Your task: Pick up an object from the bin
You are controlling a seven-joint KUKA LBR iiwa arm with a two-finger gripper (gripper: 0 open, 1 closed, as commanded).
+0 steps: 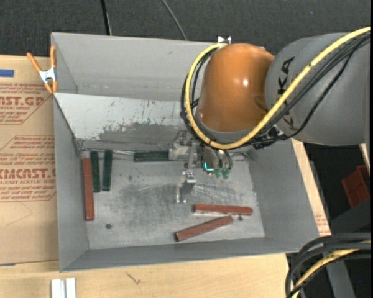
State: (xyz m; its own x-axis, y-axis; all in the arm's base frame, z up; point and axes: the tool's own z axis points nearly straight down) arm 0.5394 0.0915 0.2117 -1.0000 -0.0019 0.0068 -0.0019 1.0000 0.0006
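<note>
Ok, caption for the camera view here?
The gripper over the grey bin's middle, two red-brown sticks lying just beside it, dark green sticks and a third red-brown stick further left.

Orange wrist cover [233, 95] blocks the bin's [65, 166] back-right floor and rim, arm [326, 85] runs off the right edge, dark green bar [150, 156] disappears rightward behind the gripper [185, 194].

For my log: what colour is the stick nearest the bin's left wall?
Reddish-brown stick, seen best in the camera view.
</note>
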